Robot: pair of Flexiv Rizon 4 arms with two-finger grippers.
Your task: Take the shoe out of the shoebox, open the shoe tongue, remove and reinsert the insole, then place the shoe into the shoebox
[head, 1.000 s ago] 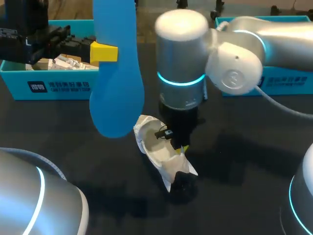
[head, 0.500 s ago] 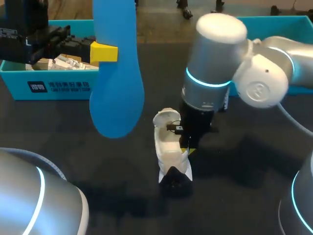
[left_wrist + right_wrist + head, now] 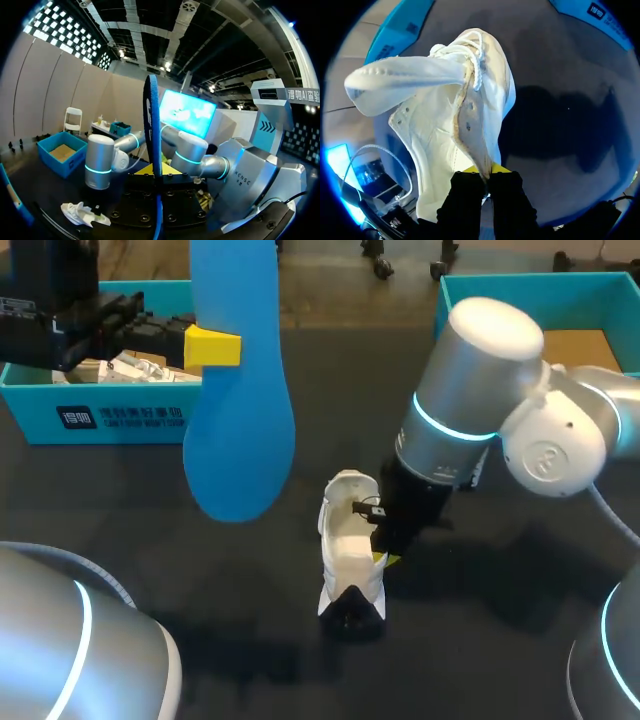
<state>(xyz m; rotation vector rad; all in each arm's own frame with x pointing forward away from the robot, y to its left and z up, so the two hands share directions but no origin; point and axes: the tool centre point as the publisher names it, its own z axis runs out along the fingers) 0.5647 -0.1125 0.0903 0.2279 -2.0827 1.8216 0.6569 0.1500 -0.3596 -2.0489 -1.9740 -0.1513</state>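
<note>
A blue insole [image 3: 238,390] hangs upright high above the table, with my left gripper [image 3: 207,347] shut on its edge. In the left wrist view the insole [image 3: 152,125] shows edge-on, rising from between the yellow tips of that gripper [image 3: 156,170]. The white shoe [image 3: 349,550] lies on the black table near the middle. My right gripper [image 3: 384,556] is shut on the shoe's side wall. The right wrist view has the shoe [image 3: 445,130] with its tongue [image 3: 405,75] folded out and the opening's rim pinched in the right gripper [image 3: 485,176].
A blue shoebox [image 3: 100,415] holding paper stands at the back left, behind the left arm. A second blue box [image 3: 520,285] is at the back right. Bare black table lies in front of the shoe.
My right arm has swung to the right, lowering and turning the shoe so that it now lies straighter. The left arm and the insole have not moved.
</note>
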